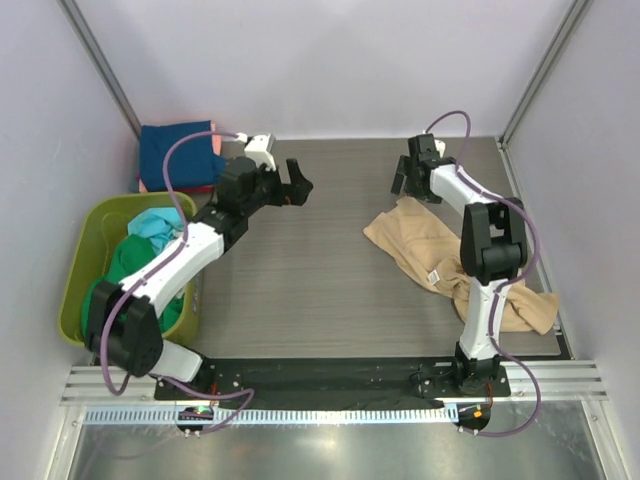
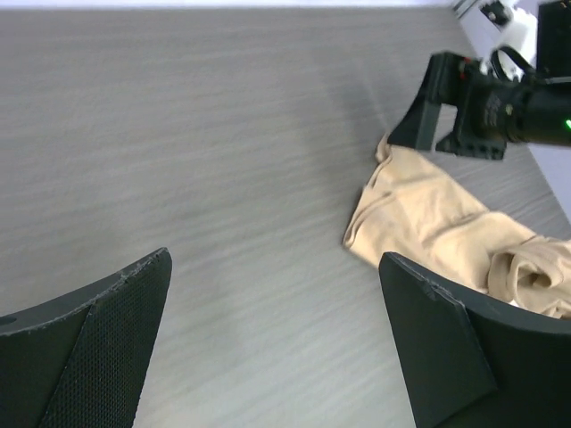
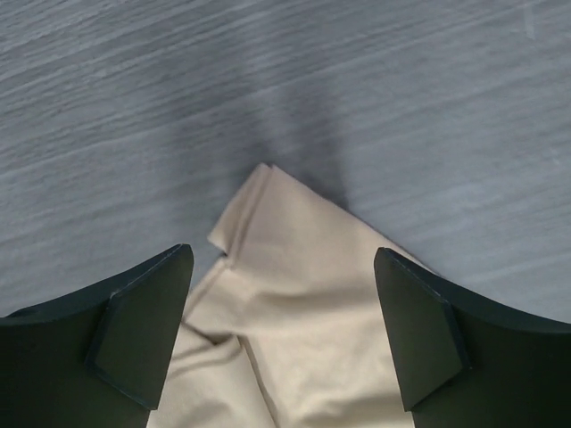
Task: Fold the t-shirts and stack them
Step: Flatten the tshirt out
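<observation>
A crumpled tan t-shirt (image 1: 430, 255) lies on the right of the table, running under the right arm to the near right edge. My right gripper (image 1: 407, 187) is open just above its far corner; the cloth (image 3: 303, 294) shows between the spread fingers, none of it gripped. My left gripper (image 1: 298, 182) is open and empty over bare table at the far middle, apart from the tan shirt (image 2: 428, 223). Green and teal shirts (image 1: 145, 255) fill the olive bin. A folded navy shirt (image 1: 178, 152) lies on a pink one (image 1: 217, 147) at the far left.
The olive-green plastic bin (image 1: 80, 270) stands at the left edge beside the left arm. White walls enclose the table on three sides. The right arm's wrist camera (image 2: 486, 102) shows in the left wrist view above the tan shirt.
</observation>
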